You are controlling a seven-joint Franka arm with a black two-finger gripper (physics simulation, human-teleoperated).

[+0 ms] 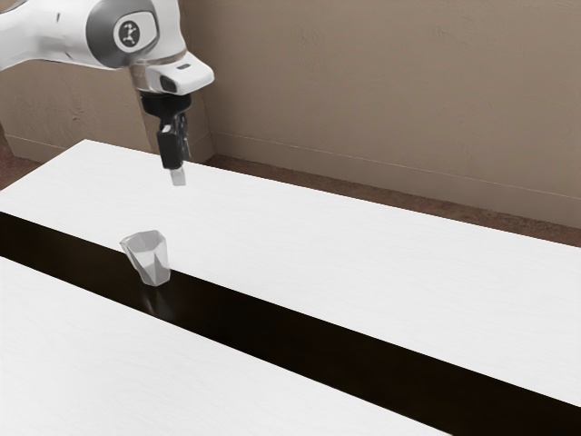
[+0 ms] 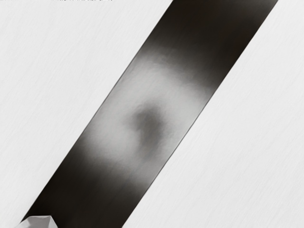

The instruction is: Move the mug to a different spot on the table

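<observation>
On the dark glossy strip [image 1: 318,341] crossing the white table [image 1: 381,245], the mug [image 1: 147,257] is standing upright, mouth up. The gripper [image 1: 177,173] is hanging in the air well above it and carrying nothing. It is presenting itself edge-on, so its opening cannot be told. In the wrist view, the mug [image 2: 35,221] is peeking in at one corner. The faceted cup is probably light, rigid and smooth. No handle is showing, so two opposite flat faces near the rim are likely offering the surest hold.
</observation>
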